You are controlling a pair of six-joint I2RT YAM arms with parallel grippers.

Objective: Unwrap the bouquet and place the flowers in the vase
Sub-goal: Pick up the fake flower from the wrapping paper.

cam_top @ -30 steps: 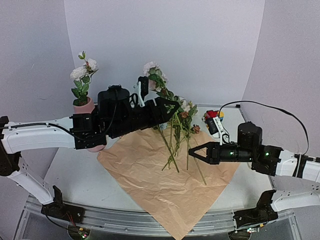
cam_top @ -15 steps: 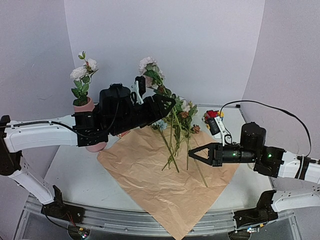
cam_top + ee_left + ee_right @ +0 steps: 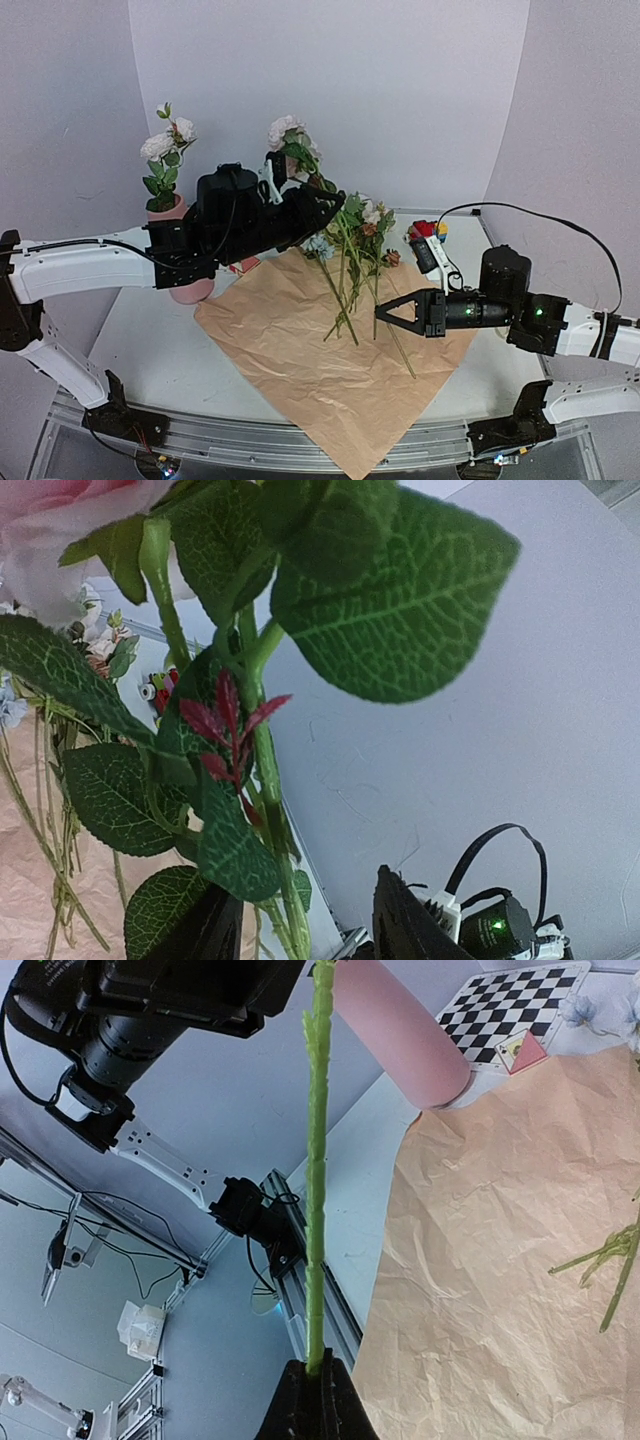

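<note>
**A:** Where is the stem now?

**B:** The right end effector point(image 3: 318, 1375) is clamped on the lower end of the stem point(image 3: 318, 1160) and holds it up over the paper point(image 3: 330, 380). The left end effector point(image 3: 300, 925) sits higher, among the leaves. Its fingers are apart with the stem between them, and as far as the left wrist view shows, it touches neither.

**A:** So it's a handover?

**B:** I judge so. The left should pinch bare stem. One leaf hangs right by a finger and could get caught instead. Its grip should be firm before the right lets go, or the top-heavy rose may tip and drop.

**A:** And the vase?

**B:** The vase point(image 3: 188, 288) stands far left on the tabletop point(image 3: 150, 350), partly behind the left arm, with white blooms in it already. Carry the stem upright and lower it cut end first, clear of those blooms. The other flowers point(image 3: 350, 265) lie on the paper in the middle.
</note>
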